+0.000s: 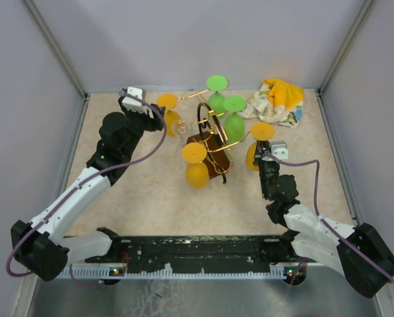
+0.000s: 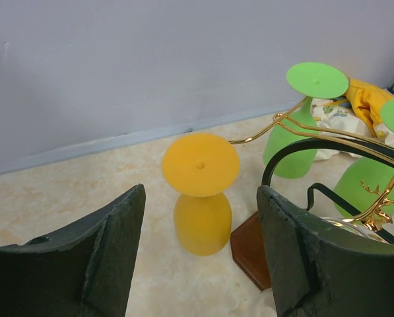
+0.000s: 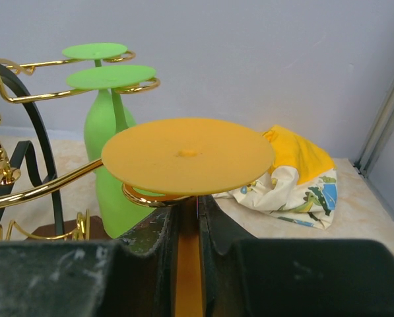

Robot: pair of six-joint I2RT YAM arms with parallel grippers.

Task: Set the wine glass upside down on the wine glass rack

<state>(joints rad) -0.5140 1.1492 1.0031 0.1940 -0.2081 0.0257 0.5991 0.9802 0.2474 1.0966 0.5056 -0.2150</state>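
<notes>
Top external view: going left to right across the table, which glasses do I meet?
back-left orange glass → clear glass → nearest orange glass → far green glass → nearer green glass → rightmost orange glass

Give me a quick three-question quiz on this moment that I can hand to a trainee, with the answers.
1. True or false: the right gripper is shut on the stem of an orange glass.
2. How many green glasses hang upside down on the rack?
3. Pick one. The left gripper is: A) open and holding nothing; B) shut on a green glass; C) shut on the rack.

Key: 1 true; 2 two; 3 A.
</notes>
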